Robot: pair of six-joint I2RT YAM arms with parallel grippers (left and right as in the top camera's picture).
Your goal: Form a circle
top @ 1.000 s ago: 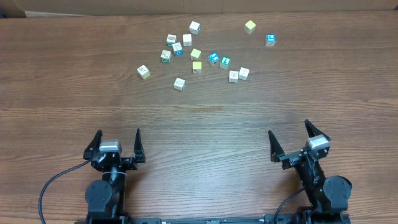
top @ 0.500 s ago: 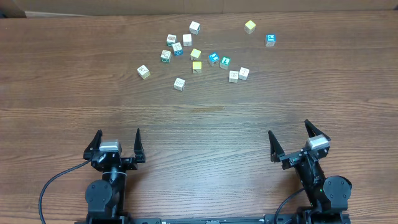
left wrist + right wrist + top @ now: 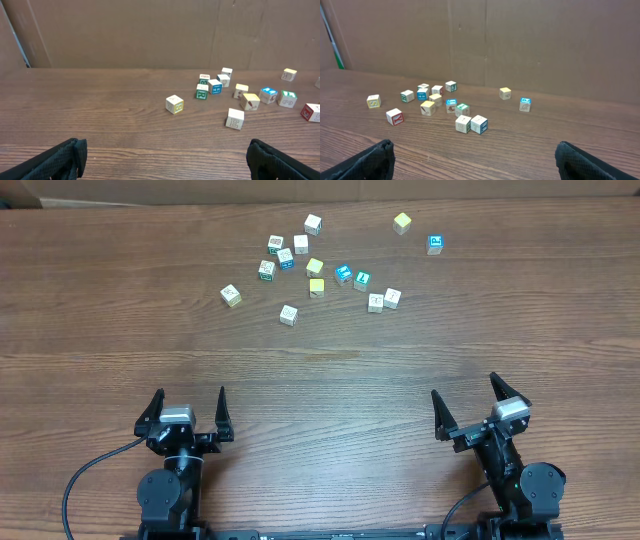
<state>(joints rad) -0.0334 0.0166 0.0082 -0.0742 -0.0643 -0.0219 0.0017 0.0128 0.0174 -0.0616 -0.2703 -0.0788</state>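
Several small printed cubes lie scattered across the far half of the table; no circle shows among them. A pale pair [image 3: 384, 300] sits side by side, seen close in the right wrist view [image 3: 470, 124]. Another pale cube [image 3: 289, 314] lies nearest the arms, and one more [image 3: 231, 295] is out to the left. Blue and teal cubes [image 3: 343, 274] and yellow cubes [image 3: 317, 286] are mixed in. My left gripper [image 3: 189, 395] and right gripper [image 3: 464, 387] stand open near the front edge, well short of the cubes, with nothing between their fingers [image 3: 65, 159] [image 3: 370, 161].
A brown cardboard wall [image 3: 520, 45] stands behind the table's far edge. A yellow cube [image 3: 402, 222] and a blue cube [image 3: 435, 244] sit apart at the back right. Bare wood [image 3: 320, 370] stretches between the arms and the cubes.
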